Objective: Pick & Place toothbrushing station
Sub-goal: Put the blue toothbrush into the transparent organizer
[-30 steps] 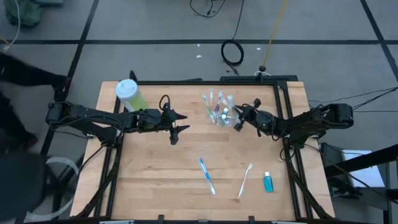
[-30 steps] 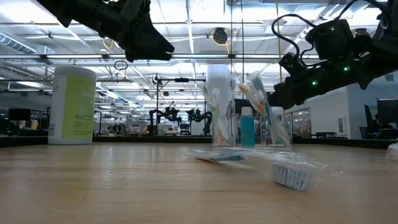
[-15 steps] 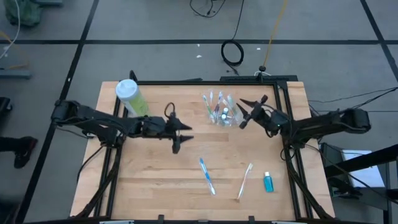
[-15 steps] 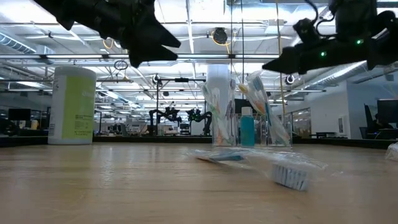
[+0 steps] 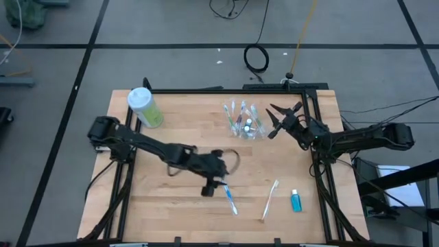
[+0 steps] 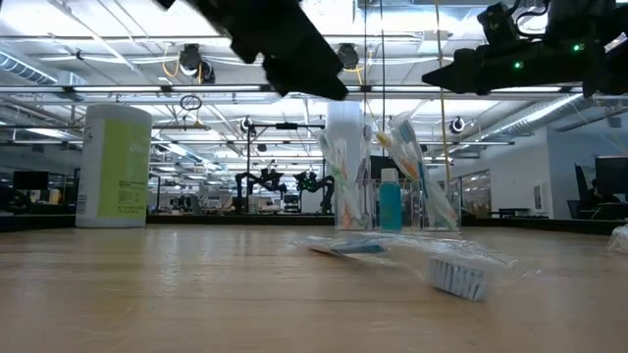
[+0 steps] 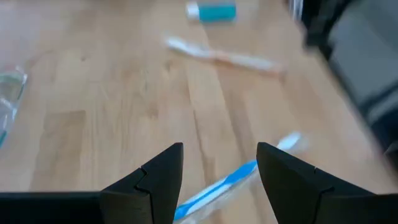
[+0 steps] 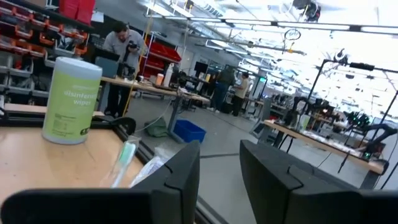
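Observation:
A clear cup (image 5: 243,122) with several toothbrushes upright in it stands at the table's far middle. A blue toothbrush (image 5: 229,195) lies flat near the front, with a white toothbrush (image 5: 270,199) and a teal tube (image 5: 295,201) lying to its right. My left gripper (image 5: 214,184) hangs open just above and left of the blue toothbrush (image 7: 231,183), which shows between and beyond its fingertips without touching them. My right gripper (image 5: 271,122) is open and raised, just right of the cup (image 6: 385,186), touching nothing.
A tall green bottle (image 5: 144,107) with a white cap stands at the far left corner. A black frame (image 5: 310,123) runs round the wooden table. Bare wood lies at the near left. In the right wrist view, people stand at benches far behind the table.
My left gripper has swept from the table's far middle toward the near edge and the right, tipping downward, and now hangs by the blue toothbrush. My right gripper has opened, risen and tipped up from pointing down at the cup.

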You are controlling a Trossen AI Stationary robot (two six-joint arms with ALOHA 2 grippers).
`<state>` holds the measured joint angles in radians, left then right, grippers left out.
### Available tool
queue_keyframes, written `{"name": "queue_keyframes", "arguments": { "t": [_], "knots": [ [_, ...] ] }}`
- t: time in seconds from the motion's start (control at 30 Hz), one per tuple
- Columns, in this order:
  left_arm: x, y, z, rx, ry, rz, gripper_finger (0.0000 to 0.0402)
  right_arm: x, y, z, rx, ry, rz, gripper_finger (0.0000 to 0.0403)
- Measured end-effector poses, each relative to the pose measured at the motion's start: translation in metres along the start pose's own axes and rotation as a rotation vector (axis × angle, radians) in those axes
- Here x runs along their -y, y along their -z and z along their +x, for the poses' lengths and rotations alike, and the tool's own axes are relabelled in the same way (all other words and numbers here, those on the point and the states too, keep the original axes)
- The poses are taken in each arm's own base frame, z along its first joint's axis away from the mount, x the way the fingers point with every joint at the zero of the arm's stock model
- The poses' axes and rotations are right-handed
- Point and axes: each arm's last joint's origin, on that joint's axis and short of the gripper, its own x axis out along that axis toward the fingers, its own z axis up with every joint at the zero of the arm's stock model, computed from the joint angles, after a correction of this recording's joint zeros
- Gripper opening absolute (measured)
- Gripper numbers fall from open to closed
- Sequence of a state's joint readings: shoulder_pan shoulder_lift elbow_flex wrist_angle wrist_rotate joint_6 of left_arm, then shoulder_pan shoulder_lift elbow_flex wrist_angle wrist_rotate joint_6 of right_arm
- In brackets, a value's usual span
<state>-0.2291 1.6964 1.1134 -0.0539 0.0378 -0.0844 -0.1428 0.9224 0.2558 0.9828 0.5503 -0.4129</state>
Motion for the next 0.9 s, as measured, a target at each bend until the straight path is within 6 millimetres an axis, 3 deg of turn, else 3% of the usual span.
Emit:
{"name": "queue_keyframes", "arguments": {
  "t": [0.1,0.33,0.6,0.9],
  "knots": [
    [0.007,-0.015,0.016,-0.138,-0.012,0.152,0.0212,0.001,-0.001,0.0,0.01,0.006,-0.006,0.0105],
    [0.02,-0.034,0.057,-0.246,0.048,0.344,0.0212,-0.001,0.002,0.001,-0.006,-0.002,0.105,0.0105],
    [0.043,-0.009,0.093,-0.327,0.141,0.404,0.0211,-0.009,0.016,0.002,-0.124,-0.046,0.352,0.0104],
    [0.048,0.019,0.127,-0.352,0.197,0.431,0.0211,-0.015,0.021,0.001,-0.178,-0.169,0.416,0.0105]
  ]
}}
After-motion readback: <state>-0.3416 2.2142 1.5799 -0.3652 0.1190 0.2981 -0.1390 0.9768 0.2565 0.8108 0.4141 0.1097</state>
